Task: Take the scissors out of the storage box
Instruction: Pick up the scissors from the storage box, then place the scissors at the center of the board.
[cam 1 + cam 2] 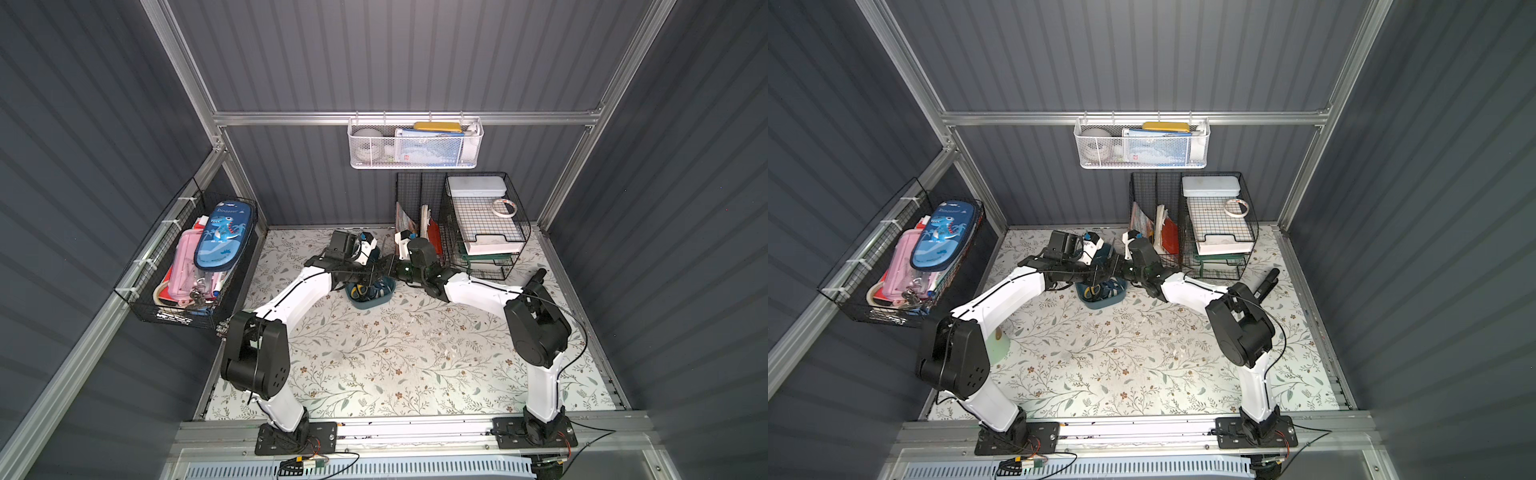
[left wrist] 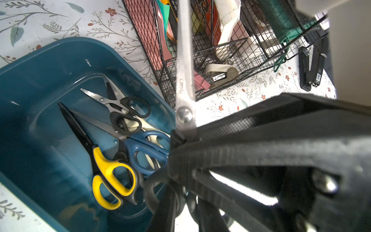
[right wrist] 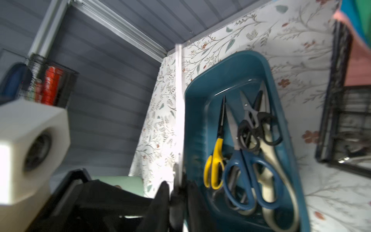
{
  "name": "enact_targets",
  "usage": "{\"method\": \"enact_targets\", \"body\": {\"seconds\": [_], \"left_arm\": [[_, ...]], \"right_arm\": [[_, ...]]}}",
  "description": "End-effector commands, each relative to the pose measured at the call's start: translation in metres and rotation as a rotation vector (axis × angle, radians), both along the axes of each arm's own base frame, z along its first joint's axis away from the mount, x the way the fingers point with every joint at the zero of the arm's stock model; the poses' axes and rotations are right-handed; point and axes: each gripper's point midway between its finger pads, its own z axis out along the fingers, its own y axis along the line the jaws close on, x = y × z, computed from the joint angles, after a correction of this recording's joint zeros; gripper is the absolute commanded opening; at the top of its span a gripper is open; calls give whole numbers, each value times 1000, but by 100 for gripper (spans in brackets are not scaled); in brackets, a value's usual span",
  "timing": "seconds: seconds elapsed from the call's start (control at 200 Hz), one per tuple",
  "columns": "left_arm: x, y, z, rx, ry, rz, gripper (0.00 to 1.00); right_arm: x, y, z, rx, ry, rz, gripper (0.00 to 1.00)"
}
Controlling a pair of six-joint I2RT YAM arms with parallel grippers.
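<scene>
Left wrist view: the left tool (image 2: pixel 180 176) holds the lifted pair (image 2: pixel 184 80) by its handle, clear of the box (image 2: pixel 40 60), apparently so the right tool (image 3: pixel 178 202) can pinch near the pivot. The other scissors (image 2: pixel 148 152) lie inside.

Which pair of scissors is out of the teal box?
The long steel-bladed pair gripped in the left claw, held clear of the box; the yellow pair, the blue pair and the rest lie inside it.
</scene>
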Motion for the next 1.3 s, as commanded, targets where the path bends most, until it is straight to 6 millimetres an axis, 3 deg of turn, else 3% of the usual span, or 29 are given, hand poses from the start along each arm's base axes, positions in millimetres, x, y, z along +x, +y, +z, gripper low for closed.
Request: {"method": "enact_targets", "body": {"seconds": [0.0,0.255,0.46,0.525,0.6,0.766,0.906,1.011,1.031,1.061,1.091,1.196,1.296], "left_arm": [[3,-6,13,-34,-39,-3,14],[-6,-5,27,-36,-65,-13,52],[-16,-2,64,-68,-116,-16,60],[-14,2,76,-69,-139,14,62],[-10,11,77,-32,-134,64,66],[5,27,69,15,-126,140,69],[19,47,66,77,-144,256,74],[27,55,70,97,-168,314,77],[28,57,72,99,-173,323,79],[30,59,72,106,-177,338,98],[31,62,72,115,-178,354,99],[35,75,61,180,-166,411,99],[35,85,58,202,-152,470,99]], "right_arm": [[-7,9,-15,18,53,31,11],[-5,-4,-16,-24,52,2,0],[-12,-20,-16,-79,47,22,0],[-24,-26,-11,-106,36,51,0],[-45,-35,-2,-137,25,104,0],[-97,-90,-6,-294,110,169,0],[-131,-148,-31,-284,257,147,1],[-143,-189,-55,-306,328,81,3],[-144,-197,-59,-320,332,66,3],[-145,-207,-64,-341,342,40,3],[-145,-216,-68,-358,338,18,3],[-144,-228,-82,-372,350,14,3],[-149,-222,-97,-367,396,98,1]]}}
